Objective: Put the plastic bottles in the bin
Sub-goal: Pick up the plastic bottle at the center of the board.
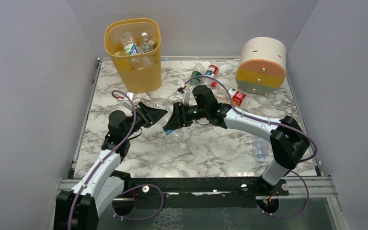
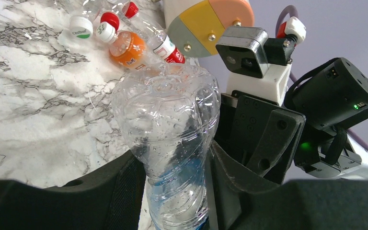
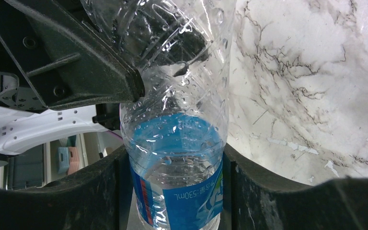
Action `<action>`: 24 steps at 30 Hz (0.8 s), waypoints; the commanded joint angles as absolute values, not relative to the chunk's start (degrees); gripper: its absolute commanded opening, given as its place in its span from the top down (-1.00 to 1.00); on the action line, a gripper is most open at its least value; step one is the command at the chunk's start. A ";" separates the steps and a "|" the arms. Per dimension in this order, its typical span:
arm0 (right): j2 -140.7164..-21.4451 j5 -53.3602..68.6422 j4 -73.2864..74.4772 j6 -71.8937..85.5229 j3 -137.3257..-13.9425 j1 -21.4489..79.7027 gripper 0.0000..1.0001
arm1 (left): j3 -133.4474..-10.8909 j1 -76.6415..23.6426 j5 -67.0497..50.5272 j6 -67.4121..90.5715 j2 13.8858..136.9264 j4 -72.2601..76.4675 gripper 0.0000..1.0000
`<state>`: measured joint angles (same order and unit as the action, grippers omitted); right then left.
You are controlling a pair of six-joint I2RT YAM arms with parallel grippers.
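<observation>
Over table [image 1: 211,148] centre, left claw [image 2: 175,196] and right claw [image 3: 175,191] both grip same clear bottle [image 2: 167,110], blue label.

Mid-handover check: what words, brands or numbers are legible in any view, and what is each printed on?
"530mL": on the blue label of the clear bottle, upside down in the right wrist view.
"Cestbon", as best it reads: on a white cap in the left wrist view.
Orange label and red label: print too blurred to read.
Top view: all labels too small to read.
</observation>
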<state>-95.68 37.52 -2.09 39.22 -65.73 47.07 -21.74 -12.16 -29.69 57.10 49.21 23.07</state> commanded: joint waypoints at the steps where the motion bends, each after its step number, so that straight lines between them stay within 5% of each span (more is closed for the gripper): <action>1: -96.14 40.43 -4.75 40.02 -67.59 47.81 -0.24 | -23.07 -12.66 -28.62 54.58 50.06 22.95 0.42; 15: -90.28 35.37 3.75 34.92 -66.44 47.81 -0.68 | -25.69 -12.66 -27.61 52.72 52.39 21.62 0.50; 24: -77.29 16.47 20.51 29.28 -68.31 47.58 -0.99 | -33.27 -12.57 -25.63 46.63 56.49 16.36 0.50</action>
